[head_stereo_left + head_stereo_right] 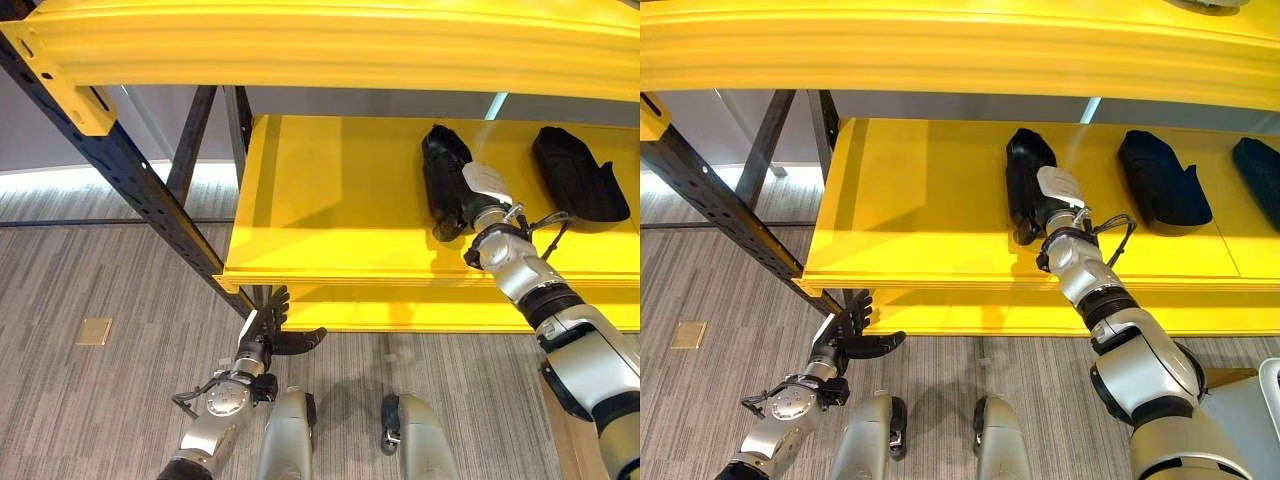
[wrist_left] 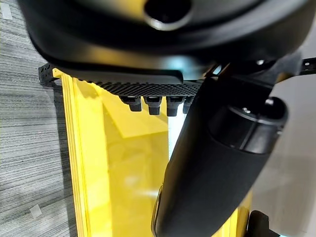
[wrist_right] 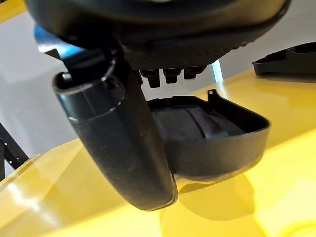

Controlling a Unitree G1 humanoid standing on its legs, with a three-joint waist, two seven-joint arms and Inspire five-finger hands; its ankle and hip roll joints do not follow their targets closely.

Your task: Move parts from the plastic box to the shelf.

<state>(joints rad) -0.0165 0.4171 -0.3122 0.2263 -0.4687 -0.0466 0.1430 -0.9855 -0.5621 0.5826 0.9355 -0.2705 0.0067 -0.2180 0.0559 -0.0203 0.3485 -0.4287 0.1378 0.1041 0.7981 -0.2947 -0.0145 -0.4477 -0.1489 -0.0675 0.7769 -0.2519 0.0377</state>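
Your right hand (image 1: 470, 200) is on the yellow shelf (image 1: 330, 200), over a black part (image 3: 207, 133) that sits on the shelf surface. In the right wrist view the thumb runs alongside the part and the fingers look fairly straight above it, so it reads as released, not gripped. Another black part (image 1: 578, 175) lies well apart to the right. Your left hand (image 1: 268, 330) hangs low below the shelf edge, fingers relaxed, empty. Step looks like placement, nearly finished. Next: pull the right hand back clear without nudging the part.
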